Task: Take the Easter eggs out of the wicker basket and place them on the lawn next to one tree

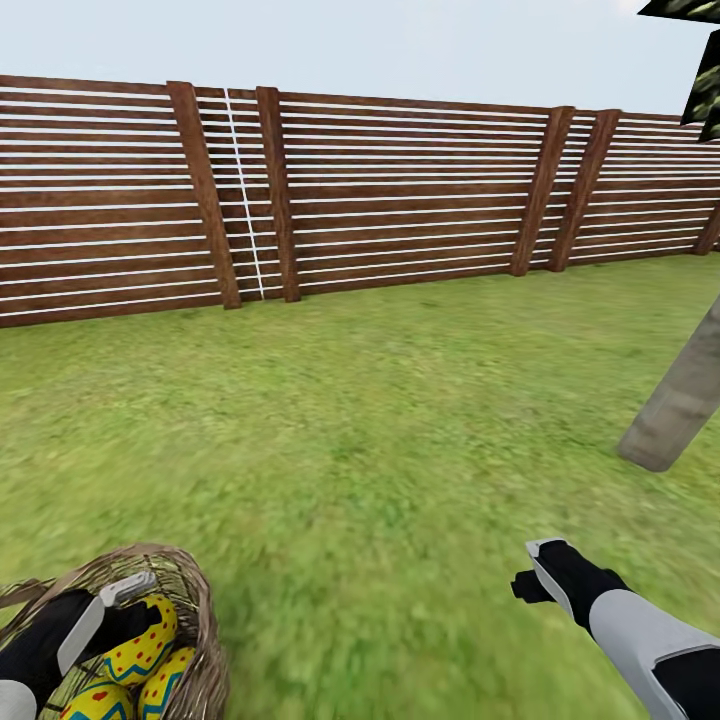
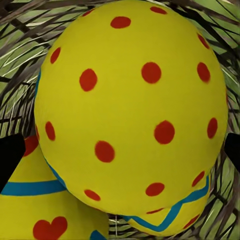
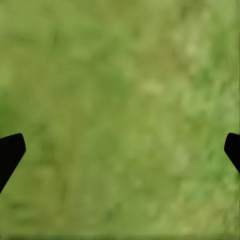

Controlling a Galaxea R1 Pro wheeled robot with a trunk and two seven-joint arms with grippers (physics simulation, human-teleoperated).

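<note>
Eggs sit in your wicker basket [image 1: 205,620] on the lawn [image 1: 380,430], the red-dotted egg [image 2: 130,107] just ahead of your left gripper [image 2: 120,150] between its spread fingertips, while your right gripper [image 3: 120,150] hangs open over bare grass.

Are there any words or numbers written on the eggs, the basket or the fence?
None: no words, letters or numbers can be read anywhere.
The spotted egg has only red dots and a blue zigzag band.
The egg beside it has a red heart and a blue band, no writing.
The wicker basket, the fence and the tree trunk carry no labels or signs.
</note>
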